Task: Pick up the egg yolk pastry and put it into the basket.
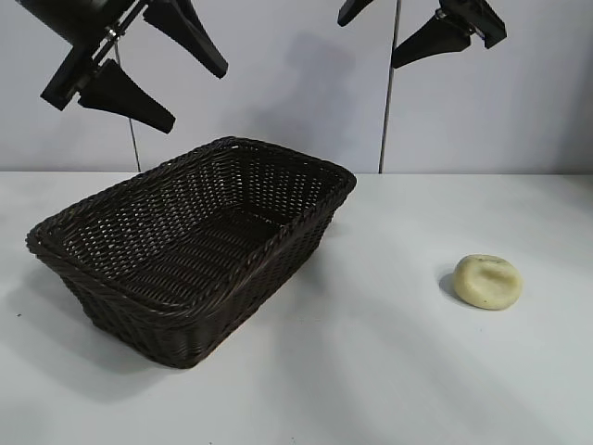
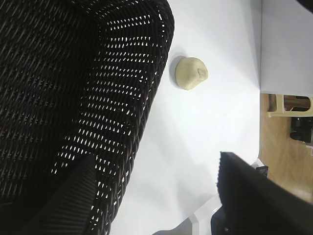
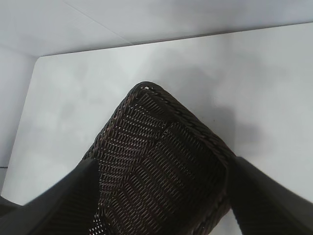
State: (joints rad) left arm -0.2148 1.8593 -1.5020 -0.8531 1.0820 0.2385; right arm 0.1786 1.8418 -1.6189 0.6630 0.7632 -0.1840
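Now you see egg yolk pastry (image 1: pixel 487 281) on bench (image 1: pixel 389 371), beside basket (image 1: pixel 185 306) | left gripper (image 1: pixel 157 79) jaws apart, high | right gripper (image 1: pixel 389 37) jaws apart, high

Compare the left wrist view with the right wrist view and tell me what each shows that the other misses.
Only the left wrist view shows the pastry, lying on the table beside the basket, plus the table edge and floor beyond. Only the right wrist view shows the basket's far corner with bare table all round it, and the wall. Both show the empty basket, the white table and their own open fingers.
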